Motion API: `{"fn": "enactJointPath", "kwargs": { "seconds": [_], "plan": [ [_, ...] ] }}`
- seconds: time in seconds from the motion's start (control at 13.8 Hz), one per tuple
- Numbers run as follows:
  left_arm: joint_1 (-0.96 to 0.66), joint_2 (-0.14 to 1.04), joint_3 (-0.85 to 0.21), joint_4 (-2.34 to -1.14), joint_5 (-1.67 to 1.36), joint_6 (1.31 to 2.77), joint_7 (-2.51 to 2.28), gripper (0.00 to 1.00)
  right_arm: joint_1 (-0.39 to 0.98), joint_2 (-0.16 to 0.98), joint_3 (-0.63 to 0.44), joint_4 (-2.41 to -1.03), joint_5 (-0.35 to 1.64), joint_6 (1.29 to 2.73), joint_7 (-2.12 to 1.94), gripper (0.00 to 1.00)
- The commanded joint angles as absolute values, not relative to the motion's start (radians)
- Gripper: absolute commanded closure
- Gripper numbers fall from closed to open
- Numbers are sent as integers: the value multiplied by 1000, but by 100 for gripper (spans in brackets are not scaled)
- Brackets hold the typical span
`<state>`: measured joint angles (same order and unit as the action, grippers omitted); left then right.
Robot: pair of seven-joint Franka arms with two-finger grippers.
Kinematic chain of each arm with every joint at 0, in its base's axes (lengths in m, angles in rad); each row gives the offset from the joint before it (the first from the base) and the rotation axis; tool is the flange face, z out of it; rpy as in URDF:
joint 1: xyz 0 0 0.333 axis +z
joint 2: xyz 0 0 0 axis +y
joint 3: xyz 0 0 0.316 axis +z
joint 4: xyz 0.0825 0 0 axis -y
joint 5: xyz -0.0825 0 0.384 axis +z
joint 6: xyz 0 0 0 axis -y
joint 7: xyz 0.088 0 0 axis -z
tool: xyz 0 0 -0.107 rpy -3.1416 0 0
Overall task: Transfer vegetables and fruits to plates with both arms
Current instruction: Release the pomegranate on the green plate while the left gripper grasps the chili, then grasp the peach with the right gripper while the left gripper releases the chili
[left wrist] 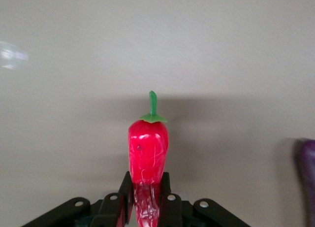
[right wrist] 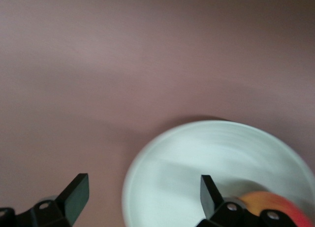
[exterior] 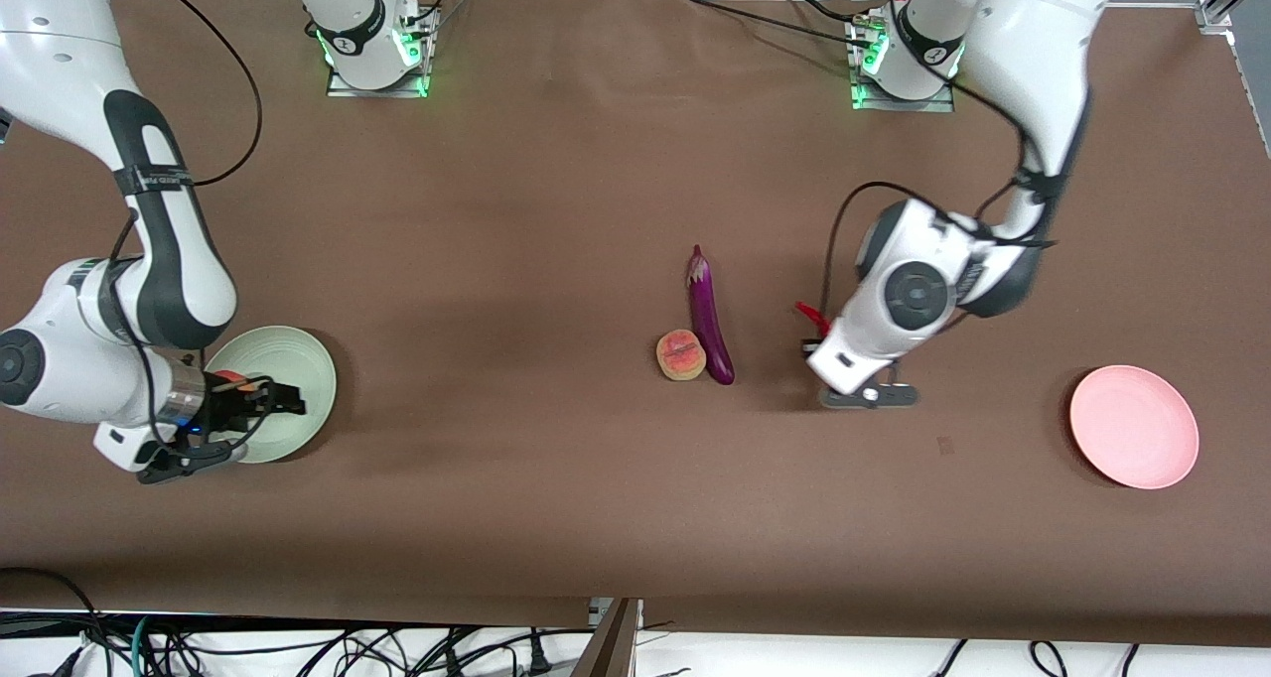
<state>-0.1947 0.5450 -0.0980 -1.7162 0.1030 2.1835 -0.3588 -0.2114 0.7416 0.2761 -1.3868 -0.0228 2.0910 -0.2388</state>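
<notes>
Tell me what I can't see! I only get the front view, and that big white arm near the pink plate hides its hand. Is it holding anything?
Observer: Yes. The left gripper is shut on the chili pepper, green stem pointing away from the wrist.
Operator: Is the pepper up in the air?
Observer: Yes; the left wrist view shows the table past it.
Operator: What about the other hand, by the green plate?
Observer: The right gripper is open over the green plate, with nothing between its fingers.
Operator: Where did its fruit go?
Observer: A red-yellow fruit shows at the edge of the right wrist view, over the plate beside one finger.
</notes>
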Motion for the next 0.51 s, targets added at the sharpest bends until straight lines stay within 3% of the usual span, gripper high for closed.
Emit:
{"fn": "enactJointPath", "kwargs": {
  "seconds": [0.0,0.44],
  "plan": [
    [-68,528,-104,-1698,130,2164,-139,95,-138,739,301,-1384,-9,2079,-74,0],
    [175,525,-54,-1674,152,2166,414,94,188,755,295,-1348,-20,2196,441,0]
  ]
}}
